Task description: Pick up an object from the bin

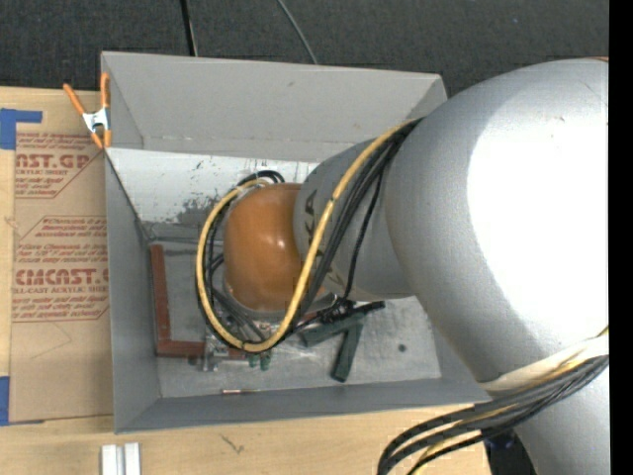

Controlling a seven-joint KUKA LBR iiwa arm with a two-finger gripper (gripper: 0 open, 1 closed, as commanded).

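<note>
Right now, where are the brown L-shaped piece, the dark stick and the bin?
brown L-shaped piece [158, 295]: camera view, middle of its long leg.
dark stick [345, 354]: camera view, middle of its shaft.
bin [127, 315]: camera view, its left wall.

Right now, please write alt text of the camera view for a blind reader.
A silver robot arm with an orange wrist cover reaches down into a grey bin, beside a brown L-shaped piece and dark green pieces.
</note>
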